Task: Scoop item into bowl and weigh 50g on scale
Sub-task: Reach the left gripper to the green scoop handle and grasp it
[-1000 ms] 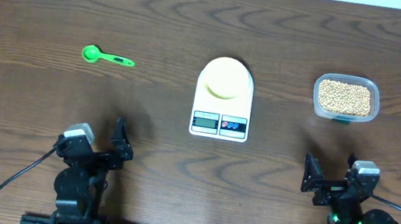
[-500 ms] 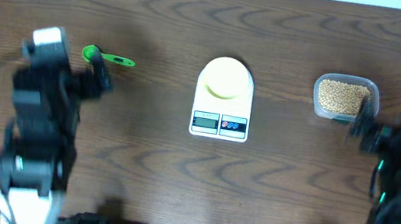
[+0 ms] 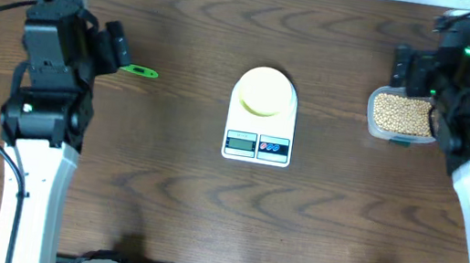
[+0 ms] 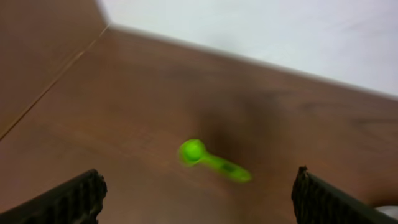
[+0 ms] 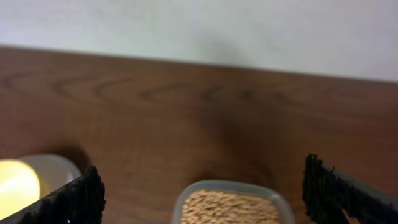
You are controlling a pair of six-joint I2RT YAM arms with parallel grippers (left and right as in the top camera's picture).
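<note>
Trouble looked most likely at the green spoon point(image 4: 214, 163), which lay flat on the table point(image 3: 207, 201) with a thin handle. A close that came down off its line would probably skid it along the wood or pinch only the tip, and a crooked hold could later spill beans point(image 3: 403, 116) short of the bowl point(image 3: 264, 94). The clear tub point(image 3: 371, 103) seemed light, so a push from the right arm could shove or tip it and scatter its load. The bowl sat on the rear of the scale point(image 3: 257, 146), well apart from both spoon and tub, and appeared empty. A knock there would upset the reading, and generous scoops could overshoot the target weight. The display was too small to read. The left gripper point(image 4: 198, 199) stood with its jaws spread as wide as they go, holding and touching nothing. In the wrist view the spoon lay ahead between the two fingers, while from overhead only its handle showed past the gripper. The right gripper point(image 5: 205, 198) was likewise wide apart and empty, hanging high above the tub's rim without touching it, as far as could be told. The beans were all inside the tub, none yet in the bowl.
</note>
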